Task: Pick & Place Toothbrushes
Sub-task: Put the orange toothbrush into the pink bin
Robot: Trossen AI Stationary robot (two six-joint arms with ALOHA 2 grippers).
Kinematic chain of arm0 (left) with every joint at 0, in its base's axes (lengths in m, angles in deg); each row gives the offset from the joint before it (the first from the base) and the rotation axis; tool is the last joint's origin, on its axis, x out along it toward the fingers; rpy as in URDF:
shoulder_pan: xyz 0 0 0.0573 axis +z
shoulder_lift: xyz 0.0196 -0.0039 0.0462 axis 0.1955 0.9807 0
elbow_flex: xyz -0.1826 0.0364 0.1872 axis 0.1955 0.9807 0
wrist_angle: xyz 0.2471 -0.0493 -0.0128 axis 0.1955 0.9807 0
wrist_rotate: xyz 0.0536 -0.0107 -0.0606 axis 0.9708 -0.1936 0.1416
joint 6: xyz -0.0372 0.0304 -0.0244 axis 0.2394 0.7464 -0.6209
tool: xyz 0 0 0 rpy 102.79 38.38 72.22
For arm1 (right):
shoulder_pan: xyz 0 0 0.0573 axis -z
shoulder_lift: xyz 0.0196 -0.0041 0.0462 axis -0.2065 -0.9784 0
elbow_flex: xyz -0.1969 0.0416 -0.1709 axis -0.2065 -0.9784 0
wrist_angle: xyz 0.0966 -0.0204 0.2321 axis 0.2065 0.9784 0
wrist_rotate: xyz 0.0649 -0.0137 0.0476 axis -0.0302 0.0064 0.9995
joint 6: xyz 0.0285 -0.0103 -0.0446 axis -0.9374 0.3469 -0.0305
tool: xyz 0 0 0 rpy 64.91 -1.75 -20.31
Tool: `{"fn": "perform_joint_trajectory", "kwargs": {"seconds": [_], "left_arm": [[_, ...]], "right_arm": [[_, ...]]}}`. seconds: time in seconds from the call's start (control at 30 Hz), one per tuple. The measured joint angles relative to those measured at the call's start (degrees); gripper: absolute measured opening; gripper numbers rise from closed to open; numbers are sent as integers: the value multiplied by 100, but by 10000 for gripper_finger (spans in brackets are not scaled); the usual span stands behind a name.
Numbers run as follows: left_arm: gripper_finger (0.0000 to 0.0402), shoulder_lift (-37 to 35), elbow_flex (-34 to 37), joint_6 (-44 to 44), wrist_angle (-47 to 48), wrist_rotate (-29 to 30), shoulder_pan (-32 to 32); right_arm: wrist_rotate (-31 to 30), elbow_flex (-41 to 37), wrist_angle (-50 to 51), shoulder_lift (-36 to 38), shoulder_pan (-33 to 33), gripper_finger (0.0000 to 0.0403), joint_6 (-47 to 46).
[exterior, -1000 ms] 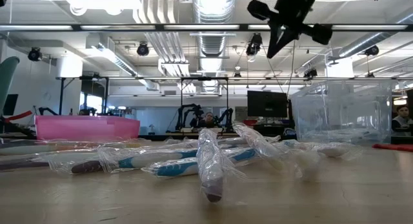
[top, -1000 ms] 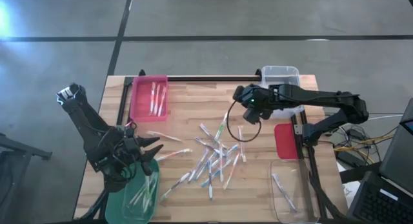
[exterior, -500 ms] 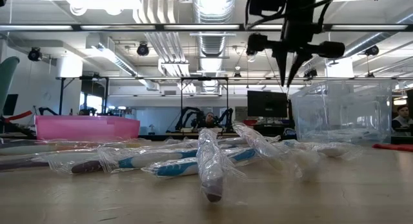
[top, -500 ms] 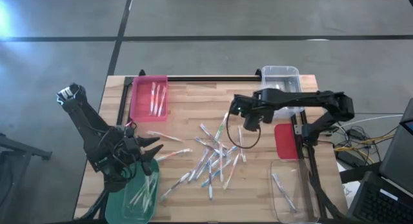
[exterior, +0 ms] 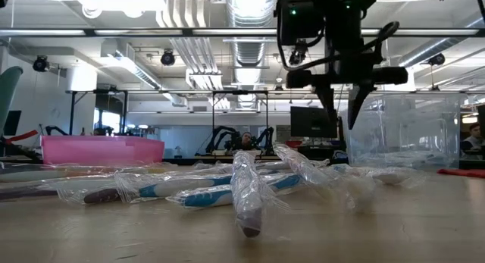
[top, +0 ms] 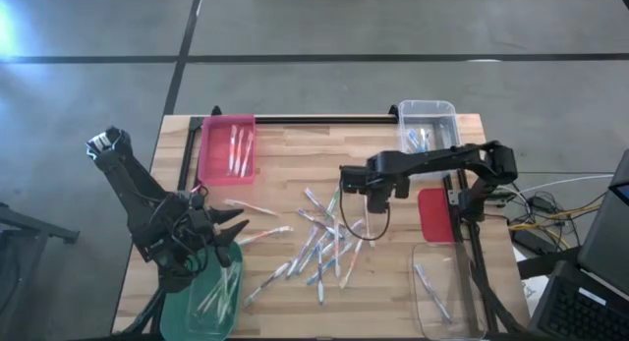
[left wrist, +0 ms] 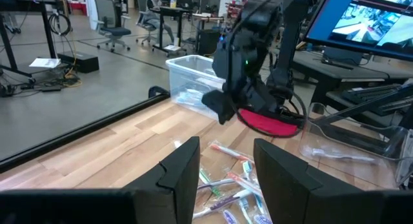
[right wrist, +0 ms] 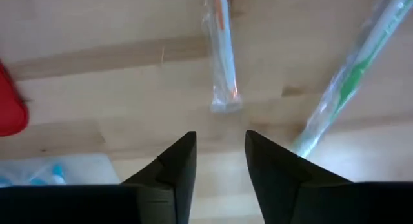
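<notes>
Many toothbrushes in clear wrappers lie scattered on the middle of the wooden table. My right gripper points down, open, in the air above the pile's far right part; it is also seen in the high view. In the right wrist view its fingers stand over bare wood, between an orange-accented toothbrush and a green one. My left gripper waits open above the green bin at the near left, with nothing between its fingers.
A pink bin with a few toothbrushes stands at the far left. A clear bin is at the far right, another clear bin at the near right, and a red lid lies between them. A black rail runs along the far edge.
My right gripper has come down toward the pile and toward the table's near edge. It has tipped from slanting to pointing nearly straight down, and has opened from shut. The toothbrushes lie as before.
</notes>
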Motion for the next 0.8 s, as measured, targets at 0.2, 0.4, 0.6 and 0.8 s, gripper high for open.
{"fn": "perform_joint_trajectory", "kwargs": {"seconds": [0.2,0.4,0.6,0.8], "left_arm": [[152,0,0,2,0,1,-4],[152,-1,0,0,1,0,-4],[152,-2,0,1,1,2,-4],[152,-2,0,2,1,0,-2]], "right_arm": [[6,4,-102,-249,-262,139,-246],[16,-22,-194,-406,-479,120,-474],[523,-86,-541,-554,-647,90,-816],[608,-215,-782,-560,-661,80,-995]]}}
